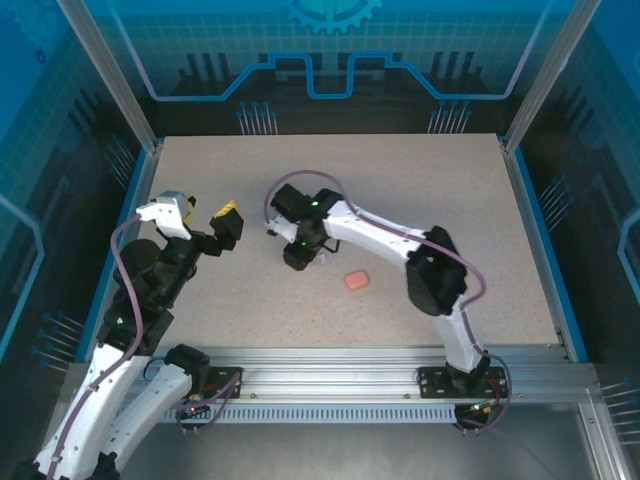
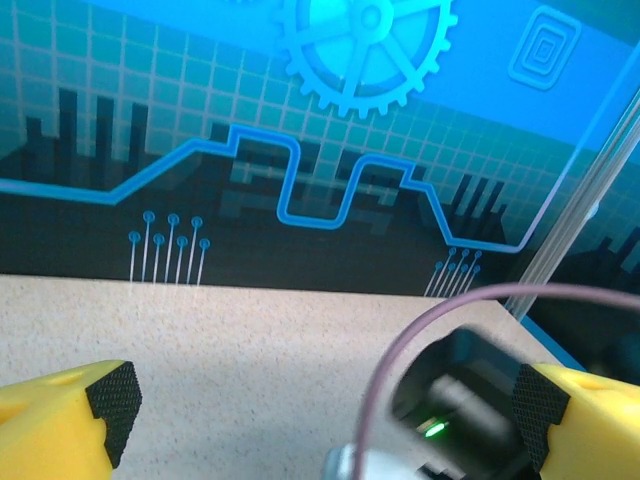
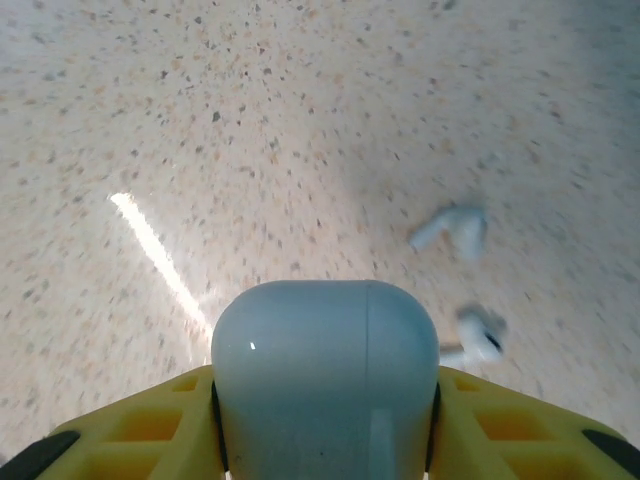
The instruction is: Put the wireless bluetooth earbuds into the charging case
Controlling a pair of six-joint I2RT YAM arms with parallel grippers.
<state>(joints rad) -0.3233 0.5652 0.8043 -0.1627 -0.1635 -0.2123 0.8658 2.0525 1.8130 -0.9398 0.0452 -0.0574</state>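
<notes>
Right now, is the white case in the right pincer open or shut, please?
Shut: the white case shows only a thin seam, no gap.

- The right gripper is at the bottom. Its yellow fingers sit on both sides of a charging case.
- The charging case is smooth, round and pale, like a pebble. A thin line runs down it, a bit right of the middle.
- Both fingers touch the charging case, one on each side.
- The table is light with lots of tiny dark dots.
- A bright stripe of light shines on the table, left of the charging case.
- The far earbud is white and lies on the table, up and to the right.
- The near earbud is white too, just beside the charging case on its right. Both earbuds look blurry.
</notes>
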